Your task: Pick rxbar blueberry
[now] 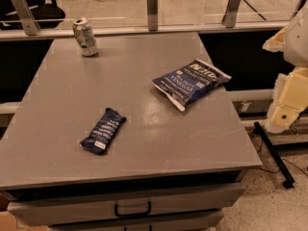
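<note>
The rxbar blueberry (103,131) lies flat on the grey counter (144,148) toward its front edge, far to the left of the hand and well apart from it. A blue chip bag (191,83) lies nearer the hand, between it and the bar, and a can (85,36) stands farthest from it at the back left corner. The hand (288,102) hangs beyond the counter's right edge, and it is wide open.

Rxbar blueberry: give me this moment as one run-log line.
rxbar blueberry: lying on table, near-left, untouched | gripper: beyond table's right edge, apart from bar | others: chip bag right, can far-left
</note>
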Action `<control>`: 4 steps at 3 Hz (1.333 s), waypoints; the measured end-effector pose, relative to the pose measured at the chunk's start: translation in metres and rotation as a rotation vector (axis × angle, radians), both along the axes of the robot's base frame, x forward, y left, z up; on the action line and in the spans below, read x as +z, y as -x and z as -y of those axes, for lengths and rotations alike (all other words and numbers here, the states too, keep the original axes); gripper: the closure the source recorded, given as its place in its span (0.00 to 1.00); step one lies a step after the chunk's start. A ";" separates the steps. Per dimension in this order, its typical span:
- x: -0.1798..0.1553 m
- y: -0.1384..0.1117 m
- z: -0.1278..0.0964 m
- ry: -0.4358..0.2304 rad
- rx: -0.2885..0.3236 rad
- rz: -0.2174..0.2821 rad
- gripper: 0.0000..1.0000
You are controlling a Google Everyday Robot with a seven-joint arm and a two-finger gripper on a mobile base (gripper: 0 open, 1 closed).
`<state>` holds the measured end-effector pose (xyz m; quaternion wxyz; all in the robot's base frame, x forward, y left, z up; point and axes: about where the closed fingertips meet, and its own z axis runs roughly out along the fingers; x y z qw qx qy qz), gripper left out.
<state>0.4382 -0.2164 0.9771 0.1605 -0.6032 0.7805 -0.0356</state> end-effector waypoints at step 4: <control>-0.048 -0.018 -0.196 -0.287 0.358 -0.017 0.00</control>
